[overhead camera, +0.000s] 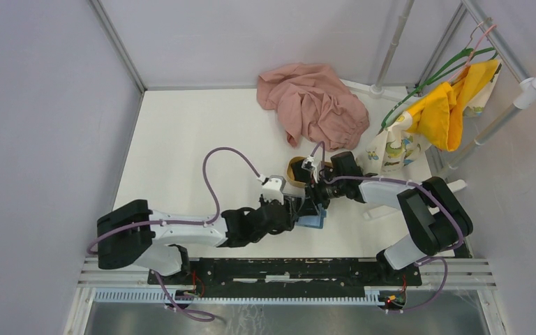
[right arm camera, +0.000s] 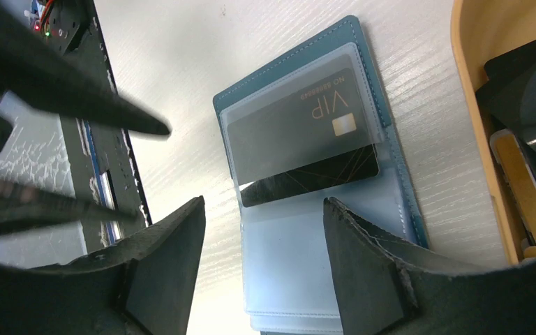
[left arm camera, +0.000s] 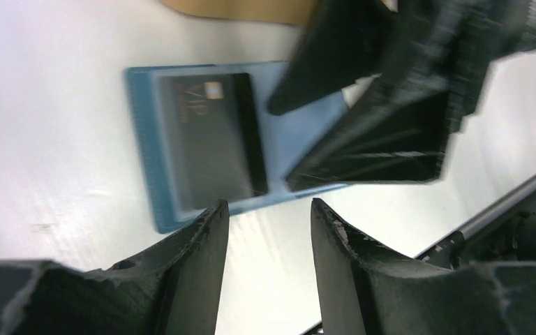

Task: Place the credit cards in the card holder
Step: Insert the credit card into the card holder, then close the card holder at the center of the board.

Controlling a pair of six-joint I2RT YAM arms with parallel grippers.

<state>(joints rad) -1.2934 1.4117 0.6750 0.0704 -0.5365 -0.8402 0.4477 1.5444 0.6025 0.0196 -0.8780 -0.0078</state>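
The card holder (right arm camera: 293, 258) lies open on the table (right arm camera: 181, 42), just nearer than the wooden tray (right arm camera: 471, 139). One black credit card (right arm camera: 300, 150) sits most of the way inside its clear sleeve (right arm camera: 286, 80), with a strip of its edge poking out.

The left hand (left arm camera: 269, 209) and the right hand (right arm camera: 264, 206) are both close over the holder, fingers apart and holding nothing.

- A push to seat the card could slide the unpinned holder across the smooth table.
- It could also buckle the soft sleeve so the card jams.
- With two hands crowded over one small thing, fingers may knock together.
- The dark flat pieces (right arm camera: 530, 77) in the tray, probably more cards, lie tilted and overlapped and may resist lifting singly.
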